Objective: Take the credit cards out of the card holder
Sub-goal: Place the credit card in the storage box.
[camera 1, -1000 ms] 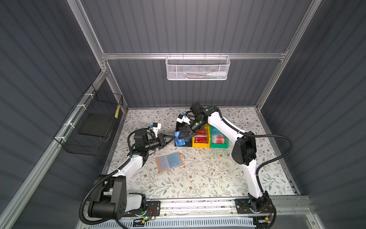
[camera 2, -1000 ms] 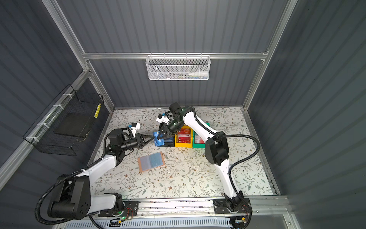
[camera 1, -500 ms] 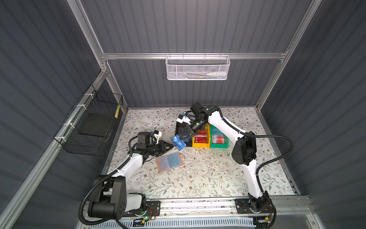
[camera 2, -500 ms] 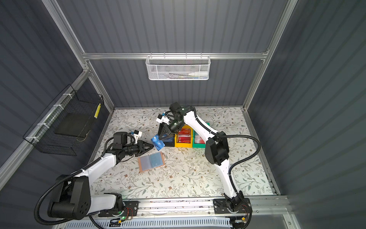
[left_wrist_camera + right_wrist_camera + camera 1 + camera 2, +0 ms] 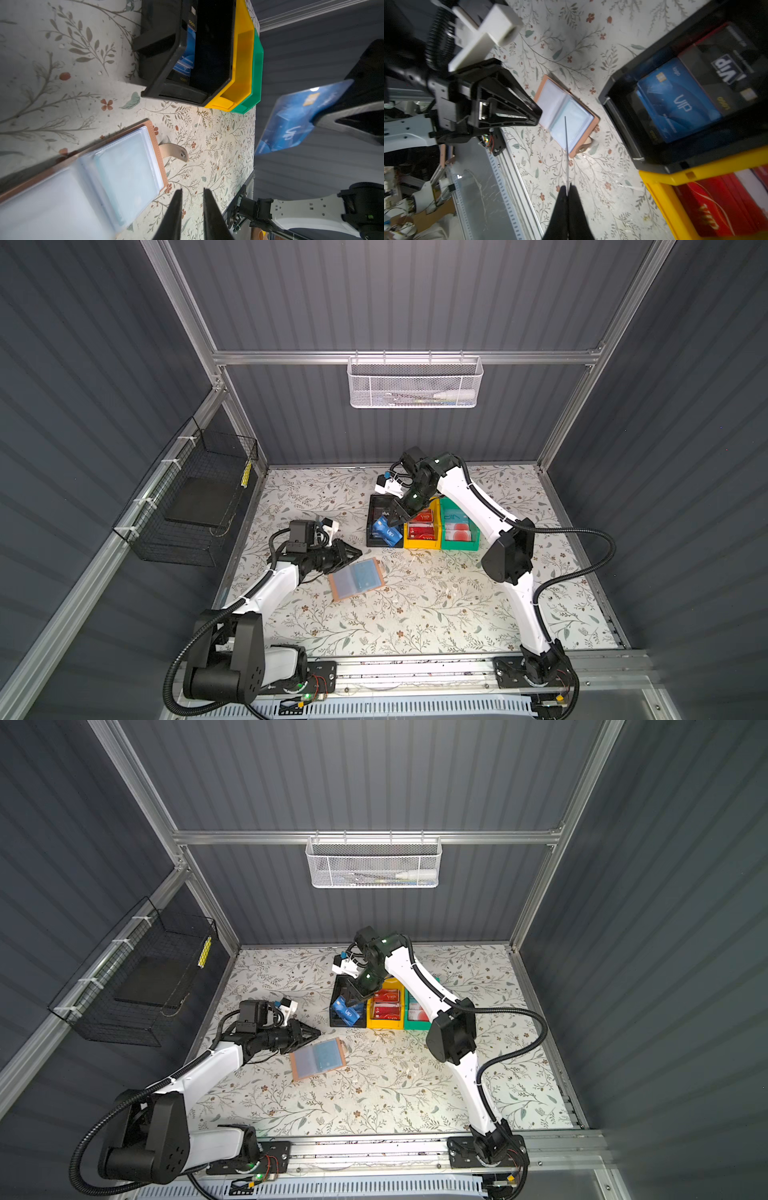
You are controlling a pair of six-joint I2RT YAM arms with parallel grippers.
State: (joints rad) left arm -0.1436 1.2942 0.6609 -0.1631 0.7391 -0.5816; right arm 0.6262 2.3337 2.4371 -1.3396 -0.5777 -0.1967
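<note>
The tan card holder lies open on the floral table, its clear sleeves up. My left gripper hovers at the holder's far-left edge, jaws slightly open with nothing between them. My right gripper is shut on a blue credit card, which shows edge-on in the right wrist view, and holds it over the black bin. More credit cards lie in the bins: a blue VIP one, a black one and red ones.
A yellow bin and a green bin stand beside the black one at the back middle. A black wire basket hangs on the left wall. On the back wall hangs a white mesh basket.
The left gripper let go of the blue card and drew back toward the holder. The right gripper shut on the card and carried it over the black bin.
</note>
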